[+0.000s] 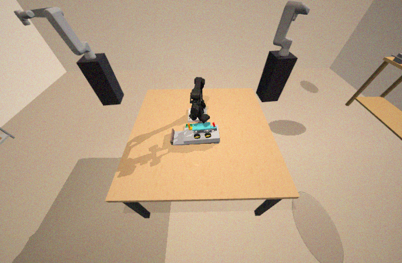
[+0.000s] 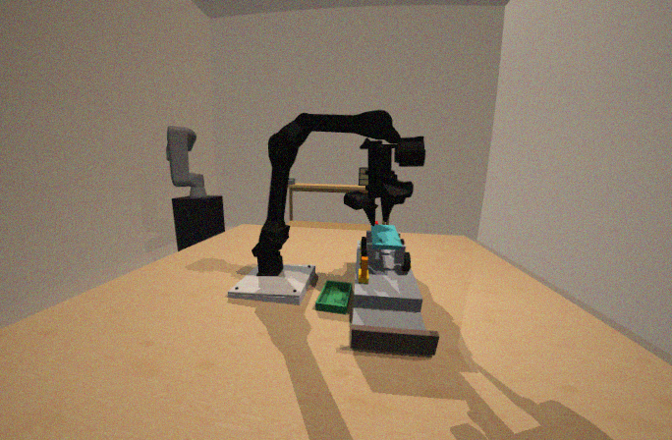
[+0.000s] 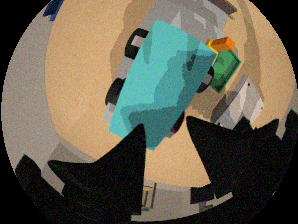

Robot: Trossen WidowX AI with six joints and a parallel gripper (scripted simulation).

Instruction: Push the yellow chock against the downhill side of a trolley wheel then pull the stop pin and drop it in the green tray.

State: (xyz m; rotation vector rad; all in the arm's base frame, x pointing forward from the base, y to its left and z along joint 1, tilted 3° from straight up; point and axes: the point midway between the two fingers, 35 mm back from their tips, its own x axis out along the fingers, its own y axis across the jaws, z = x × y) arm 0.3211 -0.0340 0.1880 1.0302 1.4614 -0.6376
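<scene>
The trolley with a teal top (image 1: 202, 126) (image 2: 386, 236) (image 3: 160, 75) stands on the grey ramp (image 1: 201, 140) (image 2: 386, 286) (image 3: 175, 12). The yellow chock with its orange handle (image 1: 189, 126) (image 2: 364, 269) (image 3: 222, 44) stands upright on the ramp by the trolley's downhill end, on the tray side; whether it touches the wheel cannot be told. The red-headed stop pin (image 1: 213, 124) (image 2: 376, 223) is at the uphill end, hidden in the wrist view. My gripper (image 2: 378, 222) (image 3: 165, 124) is partly open and empty, pointing down above the trolley's uphill part.
The green tray (image 2: 330, 307) (image 3: 227, 80) lies on the table between the ramp and the arm's white base (image 2: 264, 288). A dark end board (image 2: 394, 342) closes the ramp's low end. Two grey arms on black pedestals stand beyond the table.
</scene>
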